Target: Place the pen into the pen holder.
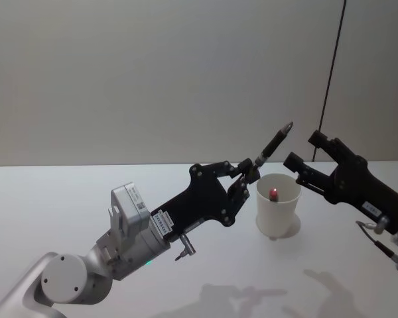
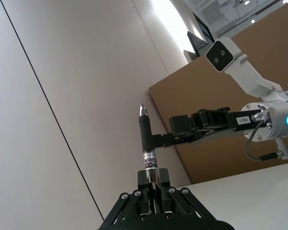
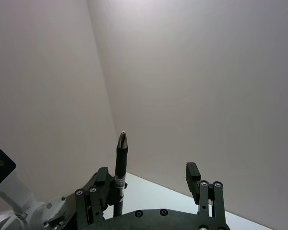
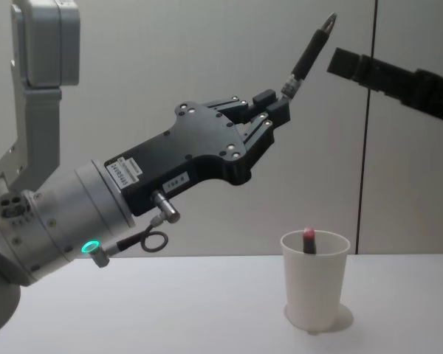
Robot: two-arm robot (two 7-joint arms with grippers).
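Observation:
A black pen (image 1: pixel 274 144) with a silver tip points up and to the right, and my left gripper (image 1: pixel 251 171) is shut on its lower end, above and just left of the pen holder (image 1: pixel 277 205). The pen holder is a white paper cup standing upright on the table, with a red-tipped stick (image 1: pixel 274 193) inside it. My right gripper (image 1: pixel 308 151) is open, raised to the right of the pen. In the right wrist view the pen (image 3: pixel 121 158) stands between the right gripper's (image 3: pixel 148 172) fingers, close to one finger (image 3: pixel 103 175). I cannot tell whether they touch.
The white table (image 1: pixel 66 199) runs wide around the cup, with a plain grey wall behind it. A dark vertical seam (image 1: pixel 331 79) runs down the wall at the right. The left arm's grey body (image 1: pixel 119 245) reaches in from the lower left.

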